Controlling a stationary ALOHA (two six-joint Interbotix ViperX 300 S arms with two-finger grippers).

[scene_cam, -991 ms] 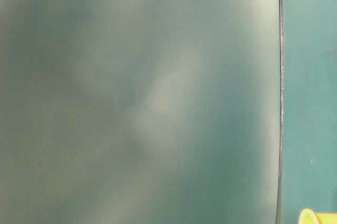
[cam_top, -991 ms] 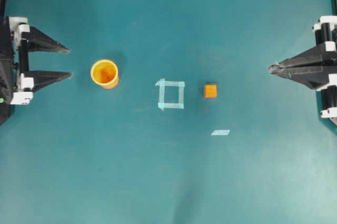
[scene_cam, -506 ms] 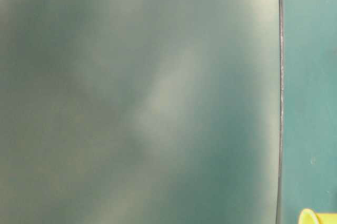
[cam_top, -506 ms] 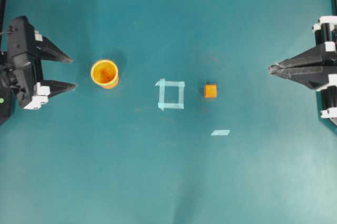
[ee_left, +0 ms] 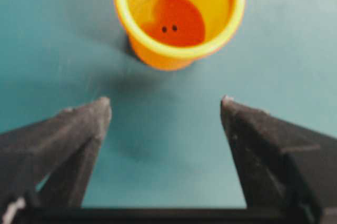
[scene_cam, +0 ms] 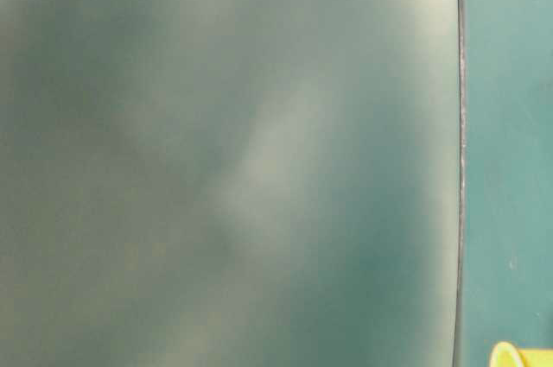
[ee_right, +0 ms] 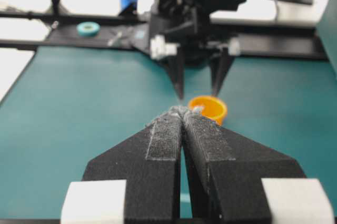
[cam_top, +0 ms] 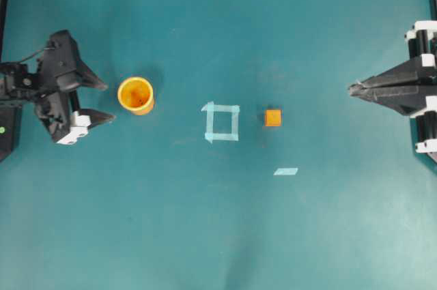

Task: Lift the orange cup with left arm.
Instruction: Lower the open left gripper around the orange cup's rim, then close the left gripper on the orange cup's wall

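While the orange cup point(cam_top: 136, 95) stands upright on the teal table point(cam_top: 218, 235), the left gripper point(cam_top: 107, 102) sits just to the left of it in the overhead view, its two pointed fingers point(cam_top: 91, 82) spread wide and aimed at the cup. The tips stop short of the cup's side, with a strip of bare table between them and it; nothing is held. In the left wrist view the cup point(ee_left: 179, 16) lies ahead of the gripper point(ee_left: 166, 103), slightly beyond the gap between the two tips and roughly centred on it, its mouth facing up and two small dark dots showing on its bottom.

To the right of the cup, in the overhead view, a square outlined in pale tape point(cam_top: 222, 122) lies on the table. A small orange cube point(cam_top: 273, 117) sits just past the square, farther from the cup, and a short strip of tape point(cam_top: 286, 171) lies farther still, below the cube. The right gripper point(cam_top: 351, 88) rests well apart from the cup at the far right edge, its fingers pressed together on nothing. The right wrist view shows those closed fingers point(ee_right: 166, 134) pointing toward the cup point(ee_right: 208, 109), with the left arm point(ee_right: 192, 18) behind it. The table-level view is mostly a blur, with only a bit of the cup's rim point(scene_cam: 506, 355) at its lower right corner.
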